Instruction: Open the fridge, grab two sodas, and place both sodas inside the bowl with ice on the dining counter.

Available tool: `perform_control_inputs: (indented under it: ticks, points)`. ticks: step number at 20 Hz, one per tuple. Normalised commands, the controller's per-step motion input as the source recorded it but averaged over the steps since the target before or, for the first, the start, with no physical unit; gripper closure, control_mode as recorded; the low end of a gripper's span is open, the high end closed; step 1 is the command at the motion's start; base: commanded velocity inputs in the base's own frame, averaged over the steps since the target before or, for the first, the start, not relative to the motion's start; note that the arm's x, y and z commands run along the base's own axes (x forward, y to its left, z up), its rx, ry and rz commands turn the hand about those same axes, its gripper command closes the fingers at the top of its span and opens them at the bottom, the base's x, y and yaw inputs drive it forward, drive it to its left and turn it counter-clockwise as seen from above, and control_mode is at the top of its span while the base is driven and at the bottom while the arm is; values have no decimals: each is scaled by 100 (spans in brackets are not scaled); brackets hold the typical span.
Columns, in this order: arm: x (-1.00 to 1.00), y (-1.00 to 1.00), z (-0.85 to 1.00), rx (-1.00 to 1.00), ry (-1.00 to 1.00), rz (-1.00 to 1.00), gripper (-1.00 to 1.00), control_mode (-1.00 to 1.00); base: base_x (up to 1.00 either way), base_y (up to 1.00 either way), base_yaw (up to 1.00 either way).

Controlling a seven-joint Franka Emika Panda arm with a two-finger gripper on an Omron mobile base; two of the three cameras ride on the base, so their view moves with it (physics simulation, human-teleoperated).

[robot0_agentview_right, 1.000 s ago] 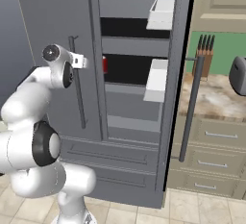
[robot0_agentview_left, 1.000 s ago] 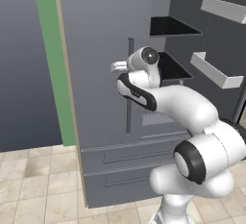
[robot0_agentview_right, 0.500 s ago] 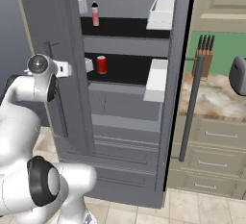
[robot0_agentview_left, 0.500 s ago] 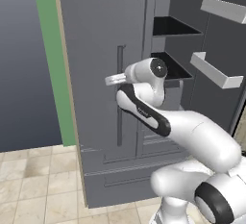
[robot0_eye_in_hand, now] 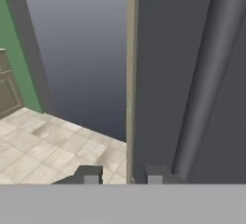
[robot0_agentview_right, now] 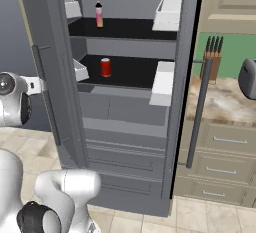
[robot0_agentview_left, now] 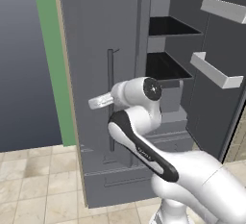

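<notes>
Fridge [robot0_agentview_right: 135, 127] standing with both doors swung out, sodas sitting inside: red can [robot0_agentview_right: 105, 67] on the middle black shelf, pink bottle [robot0_agentview_right: 99, 15] one shelf up. Claw [robot0_agentview_left: 98, 103] is hanging at the left door's [robot0_agentview_left: 96, 50] outer face, level with the lower half of its vertical bar handle [robot0_agentview_left: 110, 98], jaws apart. Hand view is showing the door edge running up between the fingertips [robot0_eye_in_hand: 154, 175] and the bar just right of them, so can't tell if it's gripping the door edge or nothing. Key relation: both sodas are lying on the far side of that left door from the claw, deeper in and off to its right, can roughly level with it or a bit higher, bottle well above. Both are upright, long axis vertical, so I'd expect a sideways approach round the door edge. Bowl and dining counter aren't in frame
</notes>
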Motion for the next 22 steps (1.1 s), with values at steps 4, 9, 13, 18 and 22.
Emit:
perform_control_inputs:
  ticks: [4,9,13,18,22]
  points:
    - [-88,-19,28,0,0,-4,-100,-100,0,0,0]
    - [-50,-90,19,6,4,-12,-100,-100,0,0,0]
    - [-31,-100,-3,42,3,-13,-100,-100,0,0,0]
    - [0,-97,36,44,12,-11,-100,-100,0,0,0]
    - [32,-65,49,35,19,-8,-100,-100,0,0,0]
